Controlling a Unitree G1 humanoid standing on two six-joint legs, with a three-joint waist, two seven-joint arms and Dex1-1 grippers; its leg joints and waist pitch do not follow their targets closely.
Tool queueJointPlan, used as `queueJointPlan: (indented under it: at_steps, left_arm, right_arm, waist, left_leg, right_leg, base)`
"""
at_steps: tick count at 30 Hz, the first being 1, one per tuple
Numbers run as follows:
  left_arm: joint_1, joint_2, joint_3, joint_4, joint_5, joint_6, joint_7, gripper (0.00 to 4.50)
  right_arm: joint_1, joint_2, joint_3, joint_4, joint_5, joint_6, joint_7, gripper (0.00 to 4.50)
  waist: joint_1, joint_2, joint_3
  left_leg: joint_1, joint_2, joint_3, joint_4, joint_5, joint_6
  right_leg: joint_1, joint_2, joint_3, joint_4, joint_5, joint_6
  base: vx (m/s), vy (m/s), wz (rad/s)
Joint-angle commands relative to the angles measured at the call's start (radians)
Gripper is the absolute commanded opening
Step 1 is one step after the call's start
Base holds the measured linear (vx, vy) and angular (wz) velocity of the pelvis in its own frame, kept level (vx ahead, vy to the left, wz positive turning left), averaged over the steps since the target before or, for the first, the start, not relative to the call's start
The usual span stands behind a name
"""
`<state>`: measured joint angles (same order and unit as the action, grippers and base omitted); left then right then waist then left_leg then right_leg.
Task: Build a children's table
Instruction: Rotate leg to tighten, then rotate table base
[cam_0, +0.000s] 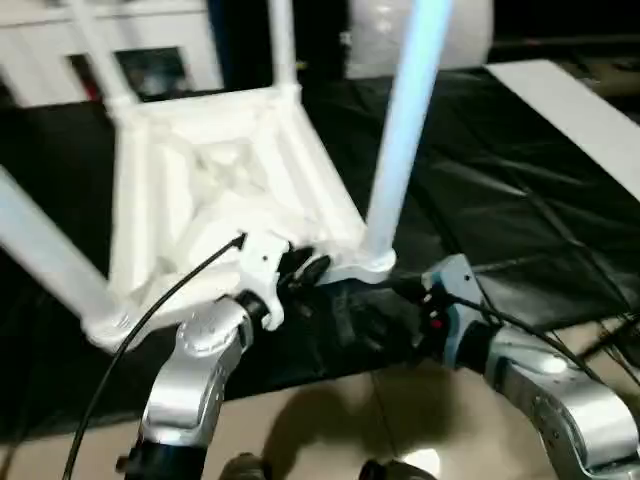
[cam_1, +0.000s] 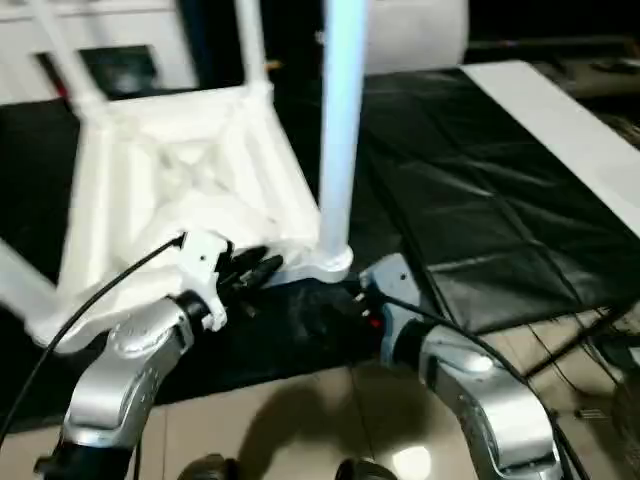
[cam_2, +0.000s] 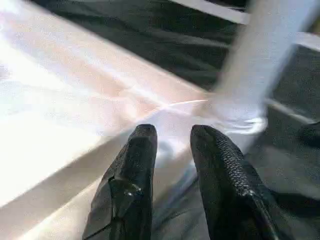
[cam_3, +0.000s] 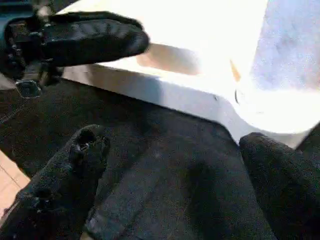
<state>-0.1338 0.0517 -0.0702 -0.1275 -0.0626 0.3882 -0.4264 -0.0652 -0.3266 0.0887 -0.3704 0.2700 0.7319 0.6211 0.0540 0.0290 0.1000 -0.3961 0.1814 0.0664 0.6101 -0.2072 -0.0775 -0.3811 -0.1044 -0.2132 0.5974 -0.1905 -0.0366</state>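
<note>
Now the children's table (cam_0: 220, 190), upside down at centre frame, looks light, stiff, slick plastic; I'd grab its ribbed near rim, where my left gripper (cam_0: 300, 272) sits slightly parted, right gripper (cam_3: 170, 185) wide open, holding nothing.

Upturned children's table (cam_0: 230, 190) (legs up) on black sheet (cam_0: 480, 200)

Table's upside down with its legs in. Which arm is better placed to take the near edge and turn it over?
Probably the left. The left gripper has its fingers right at the near rim of the children's table, partly open. The right gripper hangs wide open over the black mat, short of the corner socket.
</note>
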Motion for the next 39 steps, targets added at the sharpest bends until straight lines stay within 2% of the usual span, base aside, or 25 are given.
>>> queueJointPlan:
  at_steps: [1,3,4,6,8,10,11,13,15,23,24,25,27,28,29,30,31,32,33,34,35,36,37,38,39]
  left_arm:
    - [0.038,0.010,0.026,-0.045,0.041,-0.002,0.068,1.36]
    - [0.043,0.008,0.027,-0.055,0.045,0.005,0.074,1.55]
    - [0.079,0.010,0.040,-0.106,0.009,0.000,0.051,1.72]
    - [0.094,0.015,0.040,-0.127,-0.009,0.000,0.035,1.75]
    - [0.122,0.030,0.030,-0.158,-0.040,0.015,0.010,2.02]
    - [0.134,0.042,0.020,-0.169,-0.048,0.024,0.003,2.16]
    - [0.134,0.046,0.018,-0.170,-0.047,0.025,0.003,2.18]
    - [0.130,0.059,0.027,-0.174,-0.054,0.023,-0.008,2.58]
    - [0.128,0.064,0.033,-0.181,-0.069,0.030,-0.022,2.62]
    - [0.115,0.028,0.068,-0.198,-0.058,0.063,0.091,3.15]
    - [0.113,0.046,0.049,-0.202,-0.043,0.066,0.079,3.28]
    - [0.112,0.065,0.029,-0.202,-0.020,0.089,0.078,3.40]
    - [0.117,0.067,0.026,-0.201,-0.008,0.117,0.091,3.44]
    - [0.126,0.051,0.041,-0.202,-0.034,0.113,0.094,3.48]
    - [0.126,0.050,0.042,-0.202,-0.036,0.113,0.094,3.58]
    - [0.132,0.042,0.052,-0.200,-0.042,0.096,0.106,3.73]
    - [0.134,0.047,0.047,-0.202,-0.038,0.087,0.107,3.84]
    - [0.137,0.057,0.039,-0.206,-0.020,0.092,0.117,3.87]
    - [0.139,0.065,0.033,-0.209,-0.010,0.097,0.125,3.88]
    - [0.142,0.059,0.039,-0.209,-0.021,0.096,0.128,3.88]
    - [0.143,0.057,0.041,-0.210,-0.027,0.097,0.129,4.22]
    - [0.144,0.058,0.043,-0.214,-0.037,0.096,0.123,4.22]
    - [0.144,0.060,0.042,-0.218,-0.037,0.097,0.120,4.22]
    - [0.148,0.063,0.041,-0.224,-0.041,0.094,0.112,4.25]
    - [0.156,0.066,0.036,-0.237,-0.055,0.094,0.093,4.29]
  right_arm:
    - [-0.033,0.000,-0.004,0.015,0.017,-0.022,0.013,4.50]
    - [-0.035,0.000,-0.005,0.017,0.018,-0.026,0.016,4.50]
    - [-0.040,-0.020,0.008,0.021,0.030,-0.054,0.063,4.50]
    - [-0.044,-0.029,0.014,0.024,0.034,-0.065,0.080,4.50]
    - [-0.067,-0.036,0.019,0.047,0.035,-0.089,0.098,4.50]
    - [-0.092,-0.035,0.019,0.070,0.039,-0.105,0.107,4.50]
    - [-0.099,-0.034,0.019,0.076,0.042,-0.109,0.111,4.50]
    - [-0.121,-0.033,0.025,0.085,0.044,-0.110,0.120,4.50]
    - [-0.134,-0.030,0.026,0.097,0.041,-0.119,0.121,4.50]
    - [-0.149,-0.021,0.041,0.117,0.016,-0.103,0.065,4.50]
    - [-0.139,-0.013,0.052,0.102,0.016,-0.094,0.055,4.50]
    - [-0.126,-0.004,0.061,0.092,0.018,-0.090,0.048,4.50]
    - [-0.115,-0.002,0.068,0.090,0.016,-0.095,0.048,4.50]
    - [-0.109,-0.002,0.069,0.089,0.016,-0.097,0.047,4.50]
    - [-0.108,-0.002,0.069,0.089,0.016,-0.097,0.047,4.50]
    - [-0.097,0.005,0.059,0.085,0.034,-0.087,0.041,4.50]
    - [-0.092,0.008,0.052,0.083,0.043,-0.079,0.035,4.50]
    - [-0.089,0.004,0.056,0.081,0.043,-0.085,0.038,4.50]
    - [-0.088,0.000,0.060,0.079,0.041,-0.091,0.040,4.50]
    - [-0.087,-0.004,0.065,0.079,0.036,-0.100,0.044,4.50]
    - [-0.086,-0.005,0.066,0.079,0.035,-0.102,0.046,4.50]
    - [-0.087,-0.003,0.065,0.080,0.035,-0.106,0.048,4.50]
    - [-0.088,-0.002,0.064,0.081,0.037,-0.108,0.049,4.50]
    - [-0.087,-0.002,0.064,0.080,0.039,-0.111,0.051,4.50]
    - [-0.090,-0.003,0.063,0.081,0.041,-0.115,0.055,4.50]
  waist:
    - [0.033,-0.019,-0.052]
    - [0.027,-0.005,-0.056]
    - [0.009,0.004,-0.067]
    - [0.005,0.011,-0.070]
    - [-0.001,0.008,-0.069]
    - [-0.012,-0.002,-0.062]
    - [-0.014,-0.004,-0.061]
    - [-0.018,-0.010,-0.063]
    - [-0.023,-0.014,-0.065]
    - [-0.026,-0.020,-0.074]
    - [-0.026,-0.021,-0.072]
    - [-0.025,-0.007,-0.078]
    - [-0.043,0.019,-0.083]
    - [-0.062,0.020,-0.078]
    - [-0.061,0.014,-0.075]
    - [-0.056,0.006,-0.069]
    - [-0.051,-0.020,-0.068]
    - [-0.009,-0.037,-0.062]
    - [0.006,-0.047,-0.059]
    - [0.034,-0.045,-0.063]
    - [0.039,-0.047,-0.062]
    - [0.042,-0.036,-0.062]
    - [0.032,-0.022,-0.065]
    - [0.019,-0.007,-0.072]
    - [0.012,-0.007,-0.075]
  left_leg:
    - [-0.007,0.019,0.043,-0.034,-0.027,0.105]
    - [0.009,0.034,0.049,-0.066,-0.057,0.105]
    - [0.033,0.066,0.044,-0.085,-0.178,0.081]
    - [0.028,0.082,0.033,-0.100,-0.243,0.045]
    - [0.045,0.070,0.045,-0.105,-0.359,0.001]
    - [0.028,0.057,0.050,-0.110,-0.377,-0.003]
    - [0.033,0.052,0.054,-0.107,-0.399,-0.001]
    - [0.032,0.046,0.059,-0.102,-0.363,0.010]
    - [0.025,0.046,0.062,-0.101,-0.320,0.018]
    - [0.026,0.048,0.077,-0.092,-0.214,0.044]
    - [-0.016,0.035,0.046,-0.102,-0.183,0.099]
    - [-0.023,0.027,0.007,-0.094,-0.154,0.134]
    - [-0.005,0.060,-0.061,-0.100,-0.141,0.163]
    - [0.011,0.064,-0.109,-0.106,-0.100,0.249]
    - [0.008,0.051,-0.107,-0.099,-0.094,0.267]
    - [-0.009,0.032,-0.095,-0.092,-0.107,0.258]
    - [-0.005,0.035,-0.004,-0.050,-0.122,0.199]
    - [-0.013,0.006,0.043,-0.038,-0.115,0.123]
    - [-0.021,0.008,0.045,-0.026,-0.098,0.112]
    - [-0.014,0.020,0.042,-0.001,-0.058,0.122]
    - [-0.024,0.022,0.041,-0.003,-0.036,0.130]
    - [-0.023,0.030,0.045,-0.030,-0.001,0.131]
    - [-0.003,0.040,0.053,-0.070,-0.014,0.121]
    - [0.023,0.054,0.054,-0.083,-0.091,0.097]
    - [0.027,0.061,0.051,-0.086,-0.126,0.079]
  right_leg:
    - [0.080,-0.149,0.123,-0.152,-0.666,-0.051]
    - [0.067,-0.097,0.102,-0.134,-0.573,-0.077]
    - [0.047,-0.048,0.095,-0.103,-0.383,-0.094]
    - [0.053,-0.036,0.103,-0.087,-0.282,-0.096]
    - [0.042,-0.038,0.132,-0.093,-0.259,-0.113]
    - [0.048,-0.043,0.139,-0.092,-0.318,-0.107]
    - [0.043,-0.046,0.143,-0.102,-0.397,-0.085]
    - [0.040,-0.051,0.149,-0.109,-0.448,-0.064]
    - [0.041,-0.051,0.151,-0.108,-0.445,-0.056]
    - [0.036,-0.042,0.155,-0.099,-0.354,-0.092]
    - [0.066,-0.052,0.125,-0.080,-0.322,-0.102]
    - [0.071,-0.047,0.087,-0.072,-0.261,-0.111]
    - [0.061,-0.008,0.064,-0.039,-0.129,-0.155]
    - [0.050,0.013,0.074,-0.007,-0.097,-0.202]
    - [0.047,0.002,0.086,-0.013,-0.094,-0.226]
    - [0.053,-0.019,0.096,-0.027,-0.095,-0.250]
    - [0.050,-0.074,0.150,-0.078,-0.124,-0.235]
    - [0.071,-0.115,0.164,-0.109,-0.361,-0.141]
    - [0.081,-0.141,0.179,-0.121,-0.498,-0.084]
    - [0.076,-0.186,0.220,-0.137,-0.629,-0.040]
    - [0.080,-0.180,0.221,-0.132,-0.637,-0.045]
    - [0.078,-0.147,0.200,-0.122,-0.587,-0.081]
    - [0.061,-0.076,0.164,-0.098,-0.472,-0.117]
    - [0.039,-0.029,0.149,-0.076,-0.359,-0.135]
    - [0.037,-0.020,0.151,-0.067,-0.302,-0.139]
  base:
    - [0.000,0.000,0.00]
    - [-0.013,0.051,-0.10]
    - [-0.006,0.067,-0.03]
    - [-0.005,0.070,-0.04]
    - [-0.012,0.067,-0.02]
    - [-0.025,0.051,-0.07]
    - [0.000,0.000,0.00]
    - [0.000,0.000,0.00]
    - [0.000,0.000,0.00]
    - [0.000,0.000,0.00]
    - [0.020,-0.026,0.24]
    - [0.020,-0.026,0.24]
    - [0.045,-0.062,0.49]
    - [0.053,-0.069,0.50]
    - [0.035,-0.083,0.55]
    - [0.033,-0.092,0.41]
    - [0.033,-0.092,0.41]
    - [0.022,-0.083,-0.04]
    - [0.000,0.000,0.00]
    - [0.000,0.000,0.00]
    - [0.000,0.000,0.00]
    - [0.000,0.000,0.00]
    - [0.000,0.000,0.00]
    - [-0.008,0.063,-0.06]
    - [-0.003,0.072,-0.03]
